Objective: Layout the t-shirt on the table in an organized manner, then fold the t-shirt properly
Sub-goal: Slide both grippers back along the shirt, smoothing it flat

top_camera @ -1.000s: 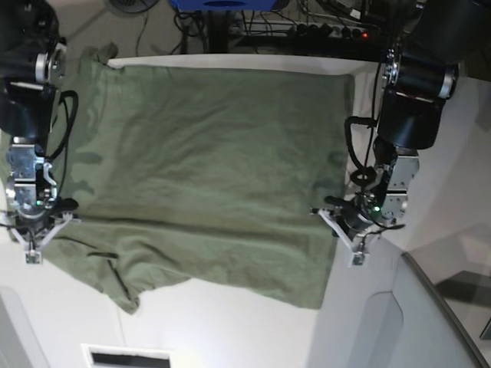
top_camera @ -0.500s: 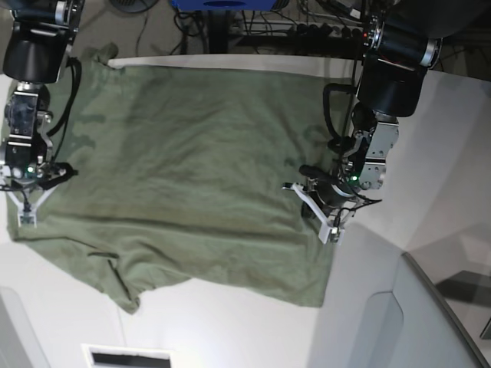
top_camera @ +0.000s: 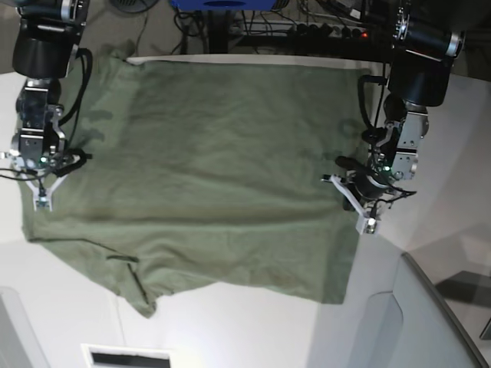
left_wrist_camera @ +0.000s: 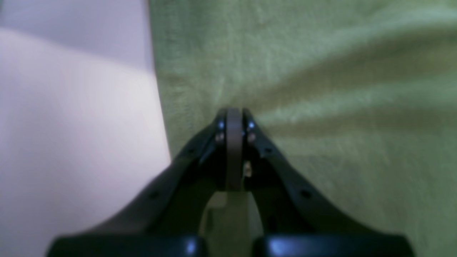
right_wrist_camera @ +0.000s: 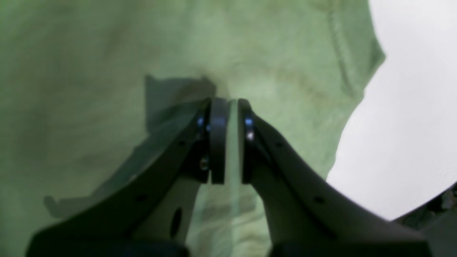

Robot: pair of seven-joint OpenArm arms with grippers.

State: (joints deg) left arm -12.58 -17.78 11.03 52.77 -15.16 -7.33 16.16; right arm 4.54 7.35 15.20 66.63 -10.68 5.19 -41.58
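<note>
The green t-shirt [top_camera: 207, 169] lies spread out flat on the white table [top_camera: 245, 330]. My left hand [top_camera: 367, 216] pinches the shirt's edge on one side. My right hand [top_camera: 42, 198] pinches the other side.

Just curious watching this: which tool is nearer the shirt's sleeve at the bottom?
The right tool, just above that sleeve. The left tool is across the t-shirt.
</note>
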